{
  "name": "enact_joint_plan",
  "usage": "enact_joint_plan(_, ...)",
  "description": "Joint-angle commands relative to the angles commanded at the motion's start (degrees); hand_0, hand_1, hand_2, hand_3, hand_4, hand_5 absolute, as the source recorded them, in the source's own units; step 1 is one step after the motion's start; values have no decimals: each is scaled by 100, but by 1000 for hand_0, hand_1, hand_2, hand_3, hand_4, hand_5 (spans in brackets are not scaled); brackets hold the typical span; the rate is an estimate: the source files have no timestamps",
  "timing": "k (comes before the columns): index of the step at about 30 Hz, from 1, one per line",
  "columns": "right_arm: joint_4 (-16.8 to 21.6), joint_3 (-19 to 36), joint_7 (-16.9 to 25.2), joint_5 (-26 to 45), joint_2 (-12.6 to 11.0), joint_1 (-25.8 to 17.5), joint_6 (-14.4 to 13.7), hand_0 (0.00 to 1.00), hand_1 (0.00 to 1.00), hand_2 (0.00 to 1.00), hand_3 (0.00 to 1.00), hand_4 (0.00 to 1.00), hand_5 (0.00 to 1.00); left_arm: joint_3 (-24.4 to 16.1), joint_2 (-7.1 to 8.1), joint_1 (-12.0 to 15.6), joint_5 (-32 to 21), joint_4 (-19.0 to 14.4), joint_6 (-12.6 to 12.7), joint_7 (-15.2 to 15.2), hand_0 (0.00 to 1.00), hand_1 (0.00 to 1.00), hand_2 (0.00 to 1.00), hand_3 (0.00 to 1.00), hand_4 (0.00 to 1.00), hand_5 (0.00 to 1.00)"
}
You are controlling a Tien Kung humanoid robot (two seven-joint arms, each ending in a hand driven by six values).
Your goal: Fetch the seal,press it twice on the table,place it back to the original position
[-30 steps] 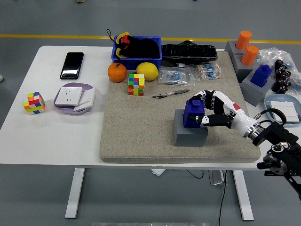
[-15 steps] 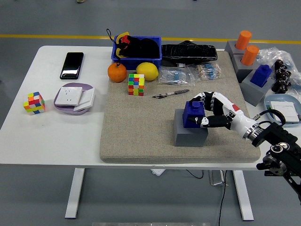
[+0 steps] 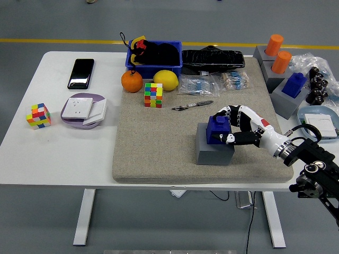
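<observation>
Blue seal [image 3: 217, 128] on its grey block [image 3: 214, 151] — right hand [image 3: 244, 128] wrapped around it, seemingly gripping

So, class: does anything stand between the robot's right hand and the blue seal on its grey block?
Nothing visible does. The right hand is already curled around the blue seal, which sits on the grey block, on the felt mat.

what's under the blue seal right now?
The blue seal sits on a grey block, right hand wrapped around it. The seal's underside and the block's top are covered.
</observation>
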Motion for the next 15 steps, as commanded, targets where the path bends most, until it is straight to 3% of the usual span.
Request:
enact_joint_plan(1,4,-2,-8,-8,1,0,7,664,669,670,694,998,2,-3,-1,-1,3,-1,0,0,794,749,740,778,814,469)
enact_joint_plan(15,18,-23,-90,-36,2,6,50,719,735,751,763,998,2,-2,-2,1,-2,0,-1,0,794,749,740,778,814,469)
